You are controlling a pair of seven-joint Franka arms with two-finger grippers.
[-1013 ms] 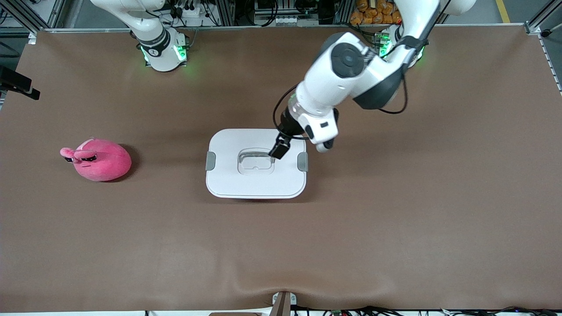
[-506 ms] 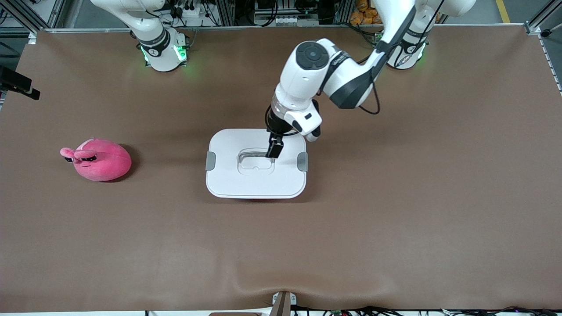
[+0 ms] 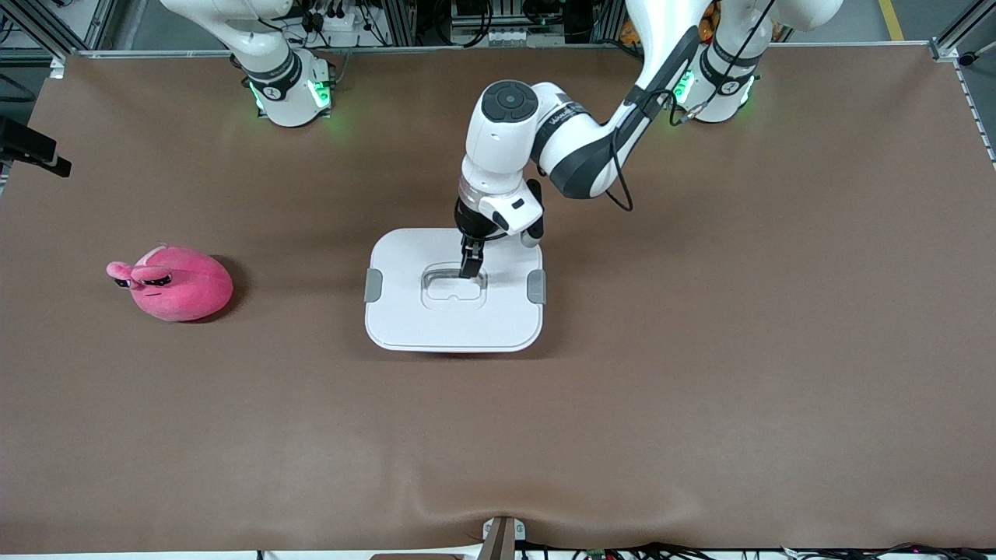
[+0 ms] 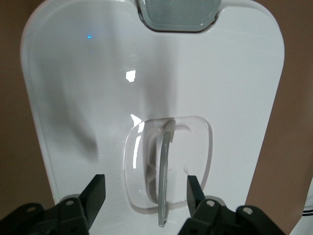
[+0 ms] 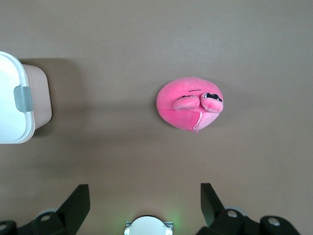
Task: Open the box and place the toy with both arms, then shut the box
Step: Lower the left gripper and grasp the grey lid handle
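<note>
At mid-counter, the box (image 3: 454, 290) sits with its white lid (image 3: 405, 272) on, grey clips (image 3: 373, 285) at both ends. Left gripper (image 3: 470, 265) is down at the lid's recessed handle (image 4: 166, 169), fingers (image 4: 95, 193) spread either side of the bar, not clamped on it. Toy (image 3: 173, 282) lies on the counter (image 3: 700, 350) toward the right arm's end, well apart from the box. Right gripper (image 5: 144, 200) waits up in the air over bare counter near the toy, released, fingers wide, holding nothing.
</note>
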